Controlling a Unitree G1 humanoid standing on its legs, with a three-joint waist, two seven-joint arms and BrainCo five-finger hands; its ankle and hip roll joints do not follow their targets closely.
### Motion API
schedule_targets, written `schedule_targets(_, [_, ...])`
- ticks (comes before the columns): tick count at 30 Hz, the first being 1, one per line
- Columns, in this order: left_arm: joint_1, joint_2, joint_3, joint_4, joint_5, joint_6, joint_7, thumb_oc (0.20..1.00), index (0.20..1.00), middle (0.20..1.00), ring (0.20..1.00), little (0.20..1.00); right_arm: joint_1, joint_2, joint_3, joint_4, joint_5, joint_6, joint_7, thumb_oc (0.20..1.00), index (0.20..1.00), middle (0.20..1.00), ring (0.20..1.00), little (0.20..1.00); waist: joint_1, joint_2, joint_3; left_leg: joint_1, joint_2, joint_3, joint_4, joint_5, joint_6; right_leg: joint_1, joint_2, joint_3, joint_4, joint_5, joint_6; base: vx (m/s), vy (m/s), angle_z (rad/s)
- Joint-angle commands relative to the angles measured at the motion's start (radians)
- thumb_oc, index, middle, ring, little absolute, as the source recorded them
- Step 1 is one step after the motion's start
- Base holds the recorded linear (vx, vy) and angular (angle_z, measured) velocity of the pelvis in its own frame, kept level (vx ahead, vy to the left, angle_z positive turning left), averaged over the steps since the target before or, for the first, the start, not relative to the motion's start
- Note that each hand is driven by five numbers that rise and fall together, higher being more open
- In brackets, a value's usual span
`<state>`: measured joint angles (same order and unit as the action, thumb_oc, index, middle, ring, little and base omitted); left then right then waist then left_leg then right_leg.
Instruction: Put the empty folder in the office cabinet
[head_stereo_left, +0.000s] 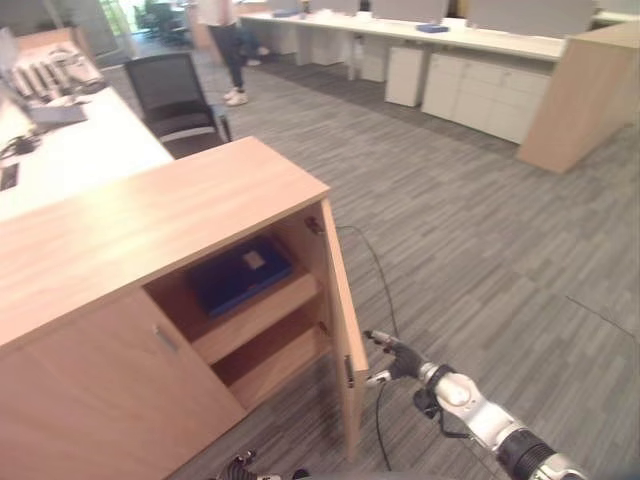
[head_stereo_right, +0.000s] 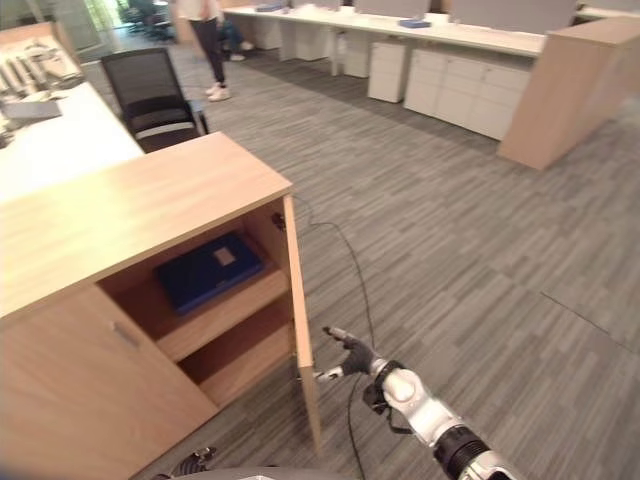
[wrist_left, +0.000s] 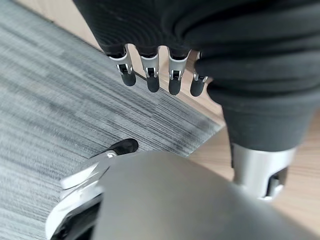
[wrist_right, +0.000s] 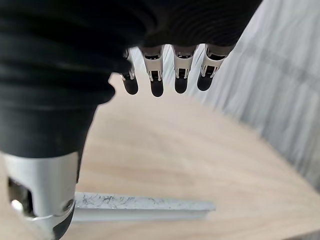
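Left eye view shows the blue folder (head_stereo_left: 240, 273) lying flat on the upper shelf (head_stereo_left: 262, 312) inside the office cabinet (head_stereo_left: 150, 215), so the placing itself looks done. The cabinet door (head_stereo_left: 343, 320) stands swung out toward the carpeted floor (head_stereo_left: 480, 230), and the right hand (head_stereo_left: 392, 357) sits just beside its outer face, fingers straight and holding nothing, likely posed there to push the door shut. The right wrist view backs this: the fingers (wrist_right: 157, 85) extend over the light wood panel with its metal handle (wrist_right: 145, 204) near the thumb. The left hand (wrist_left: 150, 75) hangs low by the cabinet's base, fingers relaxed and empty, idle. A person (head_stereo_left: 228, 45) stands far off by the desks (head_stereo_left: 450, 40).
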<state>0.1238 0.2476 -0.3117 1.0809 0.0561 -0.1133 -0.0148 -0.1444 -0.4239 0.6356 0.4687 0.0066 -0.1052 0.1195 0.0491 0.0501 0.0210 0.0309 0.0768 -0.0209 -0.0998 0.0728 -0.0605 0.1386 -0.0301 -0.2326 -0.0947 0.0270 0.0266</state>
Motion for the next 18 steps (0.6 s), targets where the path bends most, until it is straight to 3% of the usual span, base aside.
schedule_targets(1, [-0.080, 0.048, -0.016, 0.020, 0.012, -0.007, 0.022, 1.000, 1.000, 1.000, 1.000, 1.000, -0.141, 0.075, 0.017, 0.013, -0.001, -0.035, -0.025, 1.000, 1.000, 1.000, 1.000, 1.000, 0.062, -0.060, 0.103, -0.008, 0.037, -0.032, 0.032, -0.011, -0.078, -0.001, -0.113, -0.056, 0.013, -0.055, 0.113, -0.19, -0.075, 0.45])
schedule_targets(4, [-0.079, 0.055, -0.014, 0.006, 0.012, -0.005, 0.026, 1.000, 1.000, 1.000, 1.000, 1.000, -0.163, 0.092, 0.029, 0.009, 0.021, -0.038, -0.033, 1.000, 1.000, 1.000, 1.000, 1.000, 0.088, -0.067, 0.120, -0.068, 0.041, -0.052, 0.083, -0.008, -0.091, -0.003, -0.125, -0.104, 0.011, -0.055, 0.116, -0.11, -0.024, 0.73])
schedule_targets(6, [-0.085, 0.048, -0.032, -0.018, 0.031, 0.000, 0.029, 1.000, 1.000, 1.000, 1.000, 1.000, -0.177, 0.093, 0.033, 0.001, 0.044, -0.037, -0.052, 1.000, 1.000, 1.000, 1.000, 1.000, 0.096, -0.075, 0.144, -0.141, 0.091, 0.097, 0.186, -0.006, -0.091, 0.010, -0.157, -0.183, 0.009, -0.058, 0.120, -0.15, 0.063, 0.95])
schedule_targets(7, [-0.086, 0.048, -0.032, -0.018, 0.031, 0.001, 0.029, 1.000, 1.000, 1.000, 1.000, 1.000, -0.178, 0.093, 0.032, 0.001, 0.044, -0.037, -0.052, 1.000, 1.000, 1.000, 1.000, 1.000, 0.097, -0.076, 0.141, -0.148, 0.090, 0.098, 0.187, -0.002, -0.088, 0.005, -0.158, -0.183, 0.008, -0.052, 0.120, -0.11, 0.115, 1.43])
schedule_targets(8, [-0.079, 0.050, -0.045, -0.039, 0.053, 0.004, 0.022, 1.000, 1.000, 1.000, 1.000, 1.000, -0.194, 0.100, 0.026, 0.024, 0.046, -0.027, -0.066, 1.000, 1.000, 1.000, 1.000, 1.000, 0.084, -0.073, 0.128, -0.112, 0.156, 0.283, 0.189, -0.014, -0.082, 0.015, -0.165, -0.246, 0.013, -0.060, 0.123, -0.06, 0.131, 1.38])
schedule_targets(9, [-0.065, 0.052, -0.045, -0.045, 0.056, 0.002, 0.022, 1.000, 1.000, 1.000, 1.000, 1.000, -0.192, 0.103, 0.016, 0.029, 0.051, -0.022, -0.073, 1.000, 1.000, 1.000, 1.000, 1.000, 0.085, -0.070, 0.124, -0.110, 0.159, 0.301, 0.196, -0.009, -0.080, 0.025, -0.161, -0.251, 0.015, -0.063, 0.123, -0.05, 0.123, 1.49])
schedule_targets(15, [-0.036, 0.066, -0.046, 0.004, 0.091, 0.008, 0.014, 1.000, 1.000, 1.000, 1.000, 1.000, -0.186, 0.124, -0.084, 0.028, 0.117, -0.018, -0.121, 1.000, 1.000, 1.000, 1.000, 1.000, 0.125, -0.091, 0.095, -0.103, 0.088, 0.244, 0.153, -0.037, -0.039, 0.045, -0.205, -0.309, 0.099, -0.074, 0.130, 0.08, 0.150, 0.78])
schedule_targets(17, [-0.076, 0.072, -0.027, 0.047, 0.086, 0.023, 0.033, 1.000, 1.000, 1.000, 1.000, 1.000, -0.229, 0.136, -0.150, 0.090, 0.137, -0.006, -0.160, 1.000, 1.000, 1.000, 1.000, 1.000, 0.135, -0.105, 0.098, -0.081, 0.049, 0.229, 0.132, -0.065, -0.002, -0.009, -0.265, -0.318, 0.252, -0.065, 0.156, 0.10, 0.231, 0.83])
schedule_targets(18, [-0.080, 0.076, -0.025, 0.057, 0.079, 0.026, 0.036, 1.000, 1.000, 1.000, 1.000, 1.000, -0.253, 0.133, -0.175, 0.133, 0.143, -0.005, -0.176, 1.000, 1.000, 1.000, 1.000, 1.000, 0.134, -0.106, 0.101, -0.072, 0.039, 0.227, 0.129, -0.074, 0.011, -0.034, -0.291, -0.311, 0.319, -0.027, 0.179, 0.10, 0.215, 0.45])
